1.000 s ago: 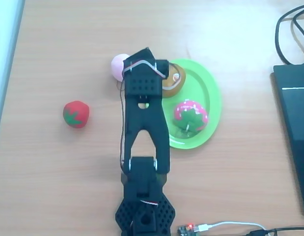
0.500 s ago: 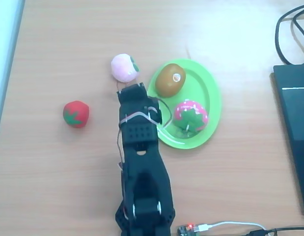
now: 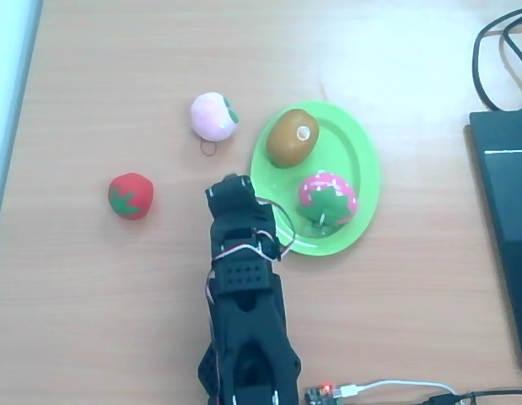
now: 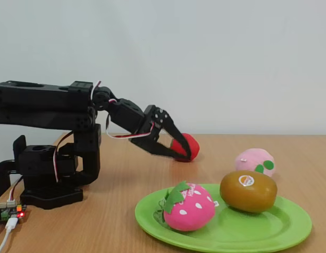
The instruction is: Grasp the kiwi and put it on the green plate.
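The brown kiwi [image 3: 293, 137] lies on the far part of the green plate [image 3: 363, 160], its pale spot facing up. From the side in the fixed view, the kiwi [image 4: 248, 191] rests on the plate [image 4: 247, 230] at its right. My gripper [image 3: 231, 189] hangs over the table left of the plate's rim, apart from the kiwi. In the fixed view the gripper [image 4: 187, 154] points down and to the right, its tips together with nothing between them.
A pink strawberry toy [image 3: 326, 197] also sits on the plate. A pink-white round toy [image 3: 214, 116] lies left of the plate, and a red tomato toy [image 3: 130, 195] further left. A dark laptop [image 3: 505, 211] and cables [image 3: 497, 51] are at the right edge.
The arm has drawn back toward its base, away from the plate. The kiwi stays lying on the plate, uncovered.
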Robot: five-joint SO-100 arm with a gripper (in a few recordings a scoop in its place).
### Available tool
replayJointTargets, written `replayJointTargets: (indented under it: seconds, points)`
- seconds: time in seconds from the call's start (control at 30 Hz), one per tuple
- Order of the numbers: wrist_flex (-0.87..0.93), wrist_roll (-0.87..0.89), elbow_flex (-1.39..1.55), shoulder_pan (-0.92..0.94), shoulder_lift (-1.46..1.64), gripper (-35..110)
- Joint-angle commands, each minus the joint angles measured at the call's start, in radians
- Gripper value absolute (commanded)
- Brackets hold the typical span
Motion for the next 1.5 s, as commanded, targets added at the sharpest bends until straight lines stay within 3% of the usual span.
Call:
replayJointTargets:
  seconds: [0.0, 0.77, 1.13, 1.47]
  points:
    - [-0.021, 0.046, 0.103, -0.014, 0.086, -8]
    - [0.150, 0.176, 0.164, -0.041, 0.166, -8]
    - [0.580, 0.288, 0.041, -0.049, 0.164, -8]
    - [0.653, 0.261, 0.026, -0.041, 0.164, -8]
